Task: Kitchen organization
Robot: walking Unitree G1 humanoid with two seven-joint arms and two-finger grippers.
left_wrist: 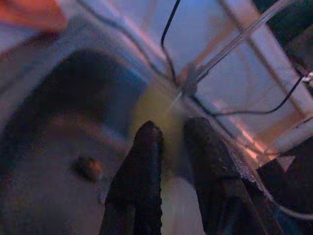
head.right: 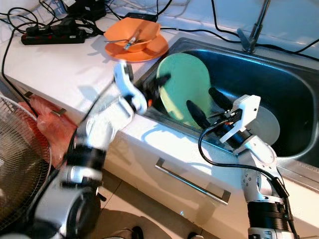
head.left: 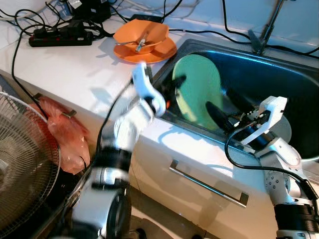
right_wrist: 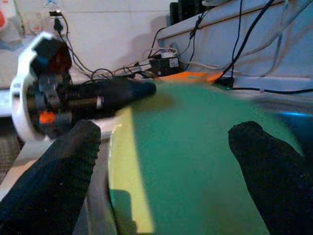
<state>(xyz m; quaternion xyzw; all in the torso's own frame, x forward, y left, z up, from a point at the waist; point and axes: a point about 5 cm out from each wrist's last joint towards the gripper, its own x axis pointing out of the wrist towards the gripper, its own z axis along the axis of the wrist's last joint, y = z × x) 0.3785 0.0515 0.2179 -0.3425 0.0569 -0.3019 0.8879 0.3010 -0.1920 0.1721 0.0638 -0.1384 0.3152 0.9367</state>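
Nearest the camera, the robot's two silver arms reach up from the near edge toward the sink (head.left: 294, 64), with a drawer handle (head.left: 207, 184) between them on the cabinet front and a fan (head.left: 22, 164) at the near left. Over the sink a green plate (head.left: 199, 89) is held up on edge by the left gripper. The left gripper (head.left: 175, 85) is at the plate's left rim; its fingers (left_wrist: 142, 166) are nearly closed with a narrow gap, and the rim sits between them. The right gripper (head.left: 227, 107) is spread wide, unclenched, one finger (right_wrist: 58, 166) before the plate's near face and the other (right_wrist: 274, 166) off toward its right side, holding nothing. Judging by this, the step in hand is bringing the plate with the left arm to the open right gripper. The next move probably calls for the right gripper to close on the rim, or brace the face, so the plate does not slide or tip back into the basin. On the far counter an orange bowl (head.left: 142, 35) sits on an orange plate (head.left: 164, 52), beside a power strip (head.left: 60, 37) with tangled cables.
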